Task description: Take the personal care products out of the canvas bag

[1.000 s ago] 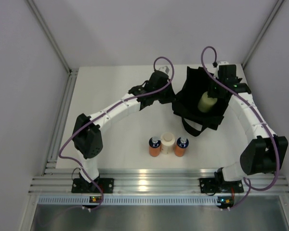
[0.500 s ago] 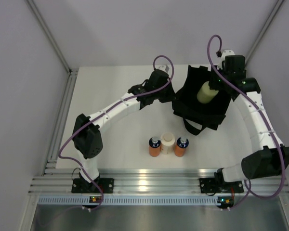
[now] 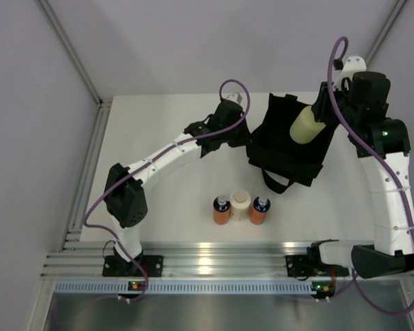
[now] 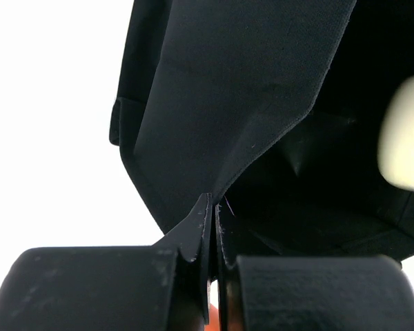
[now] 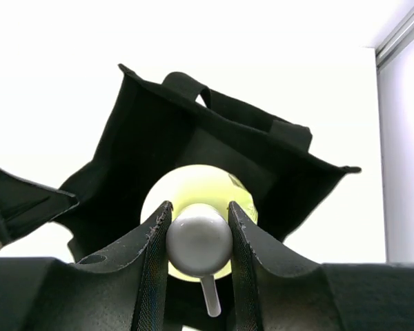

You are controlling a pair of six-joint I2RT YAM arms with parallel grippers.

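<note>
The black canvas bag (image 3: pixel 290 148) stands at the back of the table, mouth up. My right gripper (image 3: pixel 322 114) is shut on the white pump top (image 5: pixel 199 241) of the yellow-green bottle (image 3: pixel 306 124) and holds it in the air over the bag's right side. My left gripper (image 3: pixel 248 135) is shut on the bag's left wall (image 4: pixel 214 138), pinching the fabric edge. Two orange bottles with dark blue caps (image 3: pixel 221 210) (image 3: pixel 260 209) stand on the table with the beige cylinder (image 3: pixel 240 204) between them, in front of the bag.
White table (image 3: pixel 165 200) with grey enclosure walls and a metal rail along the left edge (image 3: pixel 90 172). A bag strap (image 3: pixel 274 182) lies on the table toward the three bottles.
My right gripper has risen with the yellow-green bottle, lifting it out of the bag's inside up and to the right. The left gripper has kept its hold on the bag wall.
</note>
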